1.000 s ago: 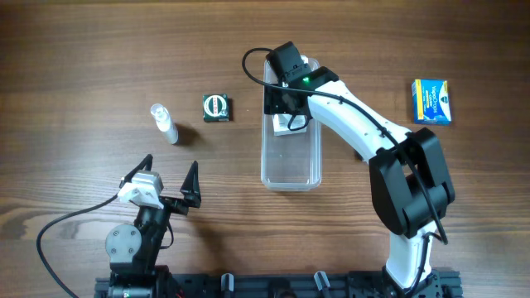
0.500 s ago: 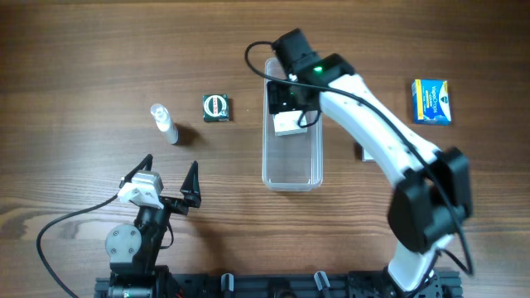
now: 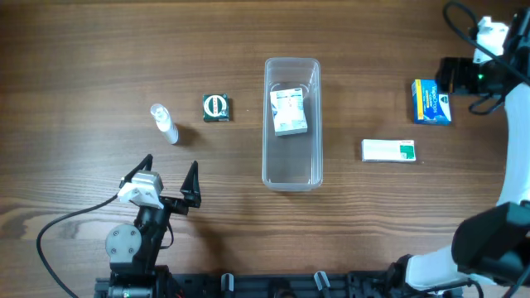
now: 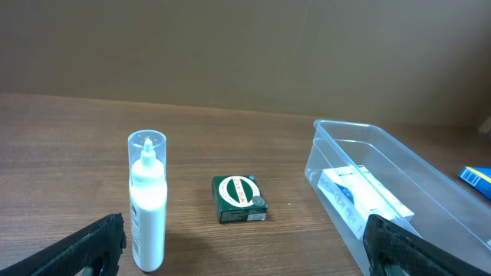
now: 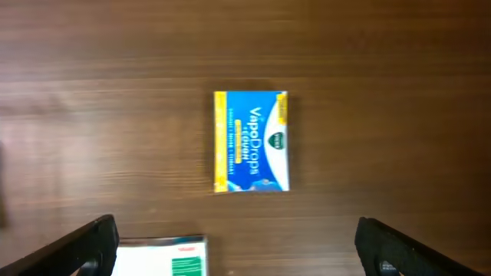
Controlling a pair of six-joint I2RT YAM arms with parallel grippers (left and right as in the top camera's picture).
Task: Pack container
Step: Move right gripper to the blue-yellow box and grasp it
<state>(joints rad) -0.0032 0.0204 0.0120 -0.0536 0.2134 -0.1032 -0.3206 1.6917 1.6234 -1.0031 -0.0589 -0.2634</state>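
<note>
The container (image 3: 291, 175) is a long clear tub at the table's middle, and a white box (image 3: 288, 111) lies flat in its far half. My right gripper (image 3: 452, 74) is open and empty, held high just beyond a blue and yellow VapoDrops box (image 3: 431, 101). In the right wrist view that box (image 5: 252, 141) lies ahead of the spread gripper (image 5: 234, 234). My left gripper (image 3: 168, 175) is open and empty near the front left. In the left wrist view the gripper (image 4: 244, 234) faces the small green box, with the container (image 4: 430, 172) at the right.
A white and green box (image 3: 387, 151) lies right of the container and shows in the right wrist view (image 5: 165, 257). A small green box (image 3: 217, 108) and a white bottle (image 3: 164, 124) are left of it. In the left wrist view the bottle (image 4: 147, 203) stands upright beside the green box (image 4: 239, 198).
My right gripper has let go of the white box in the container and swung far right to the blue box. The left arm has not moved.
</note>
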